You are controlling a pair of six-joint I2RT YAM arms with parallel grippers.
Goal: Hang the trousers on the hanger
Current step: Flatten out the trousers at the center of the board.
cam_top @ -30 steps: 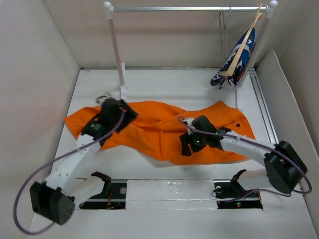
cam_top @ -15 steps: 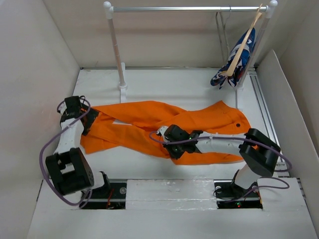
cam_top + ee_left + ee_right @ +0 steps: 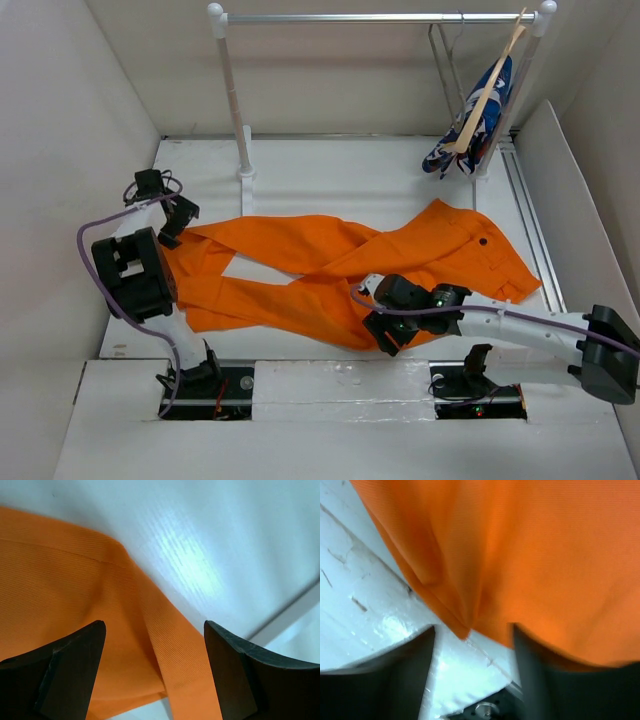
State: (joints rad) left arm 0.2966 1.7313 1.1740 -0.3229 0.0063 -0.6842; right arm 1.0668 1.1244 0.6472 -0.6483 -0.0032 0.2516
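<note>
Spreading the orange trousers out flat

The left gripper (image 3: 155,625) has its two fingers spread wide. Orange cloth lies under the gap, but nothing is pinched. This gripper sits at the far left end of the trousers (image 3: 330,255), by the leg cuffs. The right gripper (image 3: 474,630) also has its fingers apart. A folded edge of cloth is close to its tips, at the near side of the trousers. The picture there is blurry, so I cannot tell if it touches.

The trousers lie on the white table (image 3: 350,165), stretched from left to right. The waist with the small dark button (image 3: 482,240) is at the right. The two legs point left with a bit of table showing between them. The wire hanger (image 3: 441,55) hangs far away on the rail (image 3: 380,17), beside the wooden hanger (image 3: 487,90) with the blue clothes.

The trousers look soft, light and floppy. They will likely sag and fold wherever they are lifted, and could slide off a thin wire. A good place to grab is probably the thick waistband or the cuffs, where the cloth is doubled.

A second ago the trousers were already stretched out about as long. The left arm was over the left part of the cloth, and the right gripper was over the middle. Now the legs are spread apart, the left arm has gone to the left edge, and the right gripper is at the near edge.
</note>
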